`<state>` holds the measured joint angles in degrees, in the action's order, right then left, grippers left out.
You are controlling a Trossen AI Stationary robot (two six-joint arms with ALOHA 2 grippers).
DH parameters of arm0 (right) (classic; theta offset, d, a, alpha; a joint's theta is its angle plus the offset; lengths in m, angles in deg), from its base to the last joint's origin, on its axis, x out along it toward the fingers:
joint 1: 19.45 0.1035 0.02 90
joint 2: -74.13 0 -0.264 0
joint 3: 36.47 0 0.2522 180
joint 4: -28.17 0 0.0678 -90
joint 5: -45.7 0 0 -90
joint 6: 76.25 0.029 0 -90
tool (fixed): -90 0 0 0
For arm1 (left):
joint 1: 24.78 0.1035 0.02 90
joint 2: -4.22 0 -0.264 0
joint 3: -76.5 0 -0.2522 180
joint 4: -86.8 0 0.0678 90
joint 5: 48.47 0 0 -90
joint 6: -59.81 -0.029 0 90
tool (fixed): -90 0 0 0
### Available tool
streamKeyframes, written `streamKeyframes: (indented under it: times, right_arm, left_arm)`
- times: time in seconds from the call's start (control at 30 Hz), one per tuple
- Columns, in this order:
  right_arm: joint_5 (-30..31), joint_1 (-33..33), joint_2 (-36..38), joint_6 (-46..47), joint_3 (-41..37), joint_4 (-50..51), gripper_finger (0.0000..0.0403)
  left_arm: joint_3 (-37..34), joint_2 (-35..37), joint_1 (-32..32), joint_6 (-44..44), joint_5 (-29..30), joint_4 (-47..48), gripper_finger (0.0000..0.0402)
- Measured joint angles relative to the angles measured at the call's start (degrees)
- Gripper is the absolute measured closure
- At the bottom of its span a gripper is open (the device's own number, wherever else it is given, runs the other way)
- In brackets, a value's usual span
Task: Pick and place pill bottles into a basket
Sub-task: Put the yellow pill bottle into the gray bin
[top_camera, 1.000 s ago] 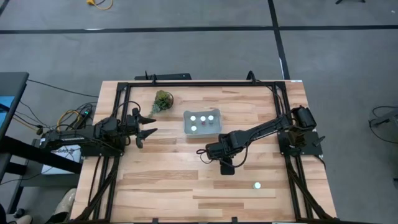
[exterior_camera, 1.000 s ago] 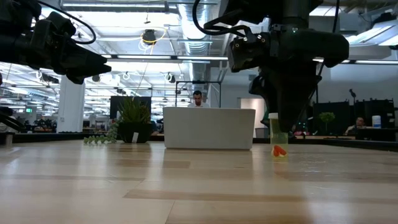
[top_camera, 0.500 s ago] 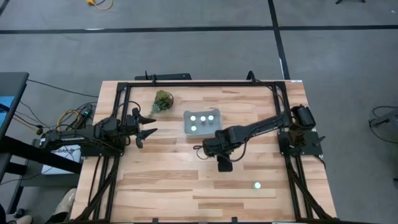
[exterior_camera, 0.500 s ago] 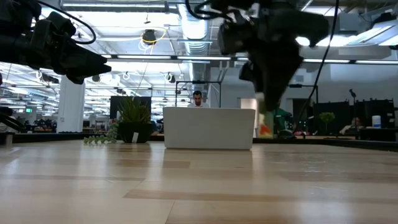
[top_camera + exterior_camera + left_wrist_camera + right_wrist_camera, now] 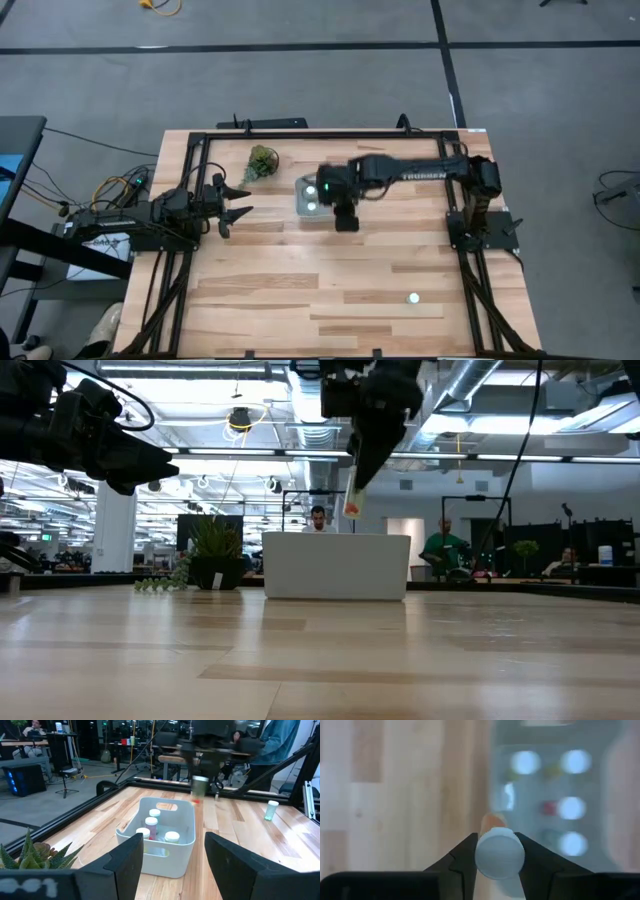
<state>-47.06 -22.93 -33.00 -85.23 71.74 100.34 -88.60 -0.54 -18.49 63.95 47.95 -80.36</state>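
My right gripper [image 5: 323,188] has swung up and across from mid-table to hang over the small pale blue-grey translucent plastic bin [image 5: 301,205], fingers pinched snug on a white-capped clear pill bottle with an orange-red base [image 5: 499,853]; a second ago that bottle stood low near the board, and in the low view it is now raised above the bin's rim, tilted [image 5: 351,500]. One stray white-capped bottle [image 5: 414,297] sits alone on the near part of the wooden table [image 5: 270,290], well apart from the bin. Bottles already in the bin [image 5: 165,838] show white caps, at least three in the left wrist view, upright. My left gripper [image 5: 232,203] waits unmoved at the left side, fingers spread wide, holding nothing. A green leafy sprig [image 5: 262,161] lies beyond it, near the black metal frame [image 5: 300,134]. People stand in the room behind.
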Motion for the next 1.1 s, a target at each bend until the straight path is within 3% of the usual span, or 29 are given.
streamKeyframes:
  times: [0.23,0.5,1.1]
  right_arm:
    - [-2.4,-6.0,0.0,-2.2,0.4,-1.1,0.0294]
    - [-3.3,-4.9,0.0,-3.6,0.4,-3.8,0.0297]
    - [-4.0,-4.9,-13.6,-6.8,3.4,-1.6,0.0297]
  left_arm:
    - [0.0,0.0,0.0,0.0,0.0,0.0,0.02]
    - [0.0,0.0,0.0,0.0,0.0,0.0,0.02]
    - [0.0,-1.7,0.0,0.0,-0.7,0.2,0.02]
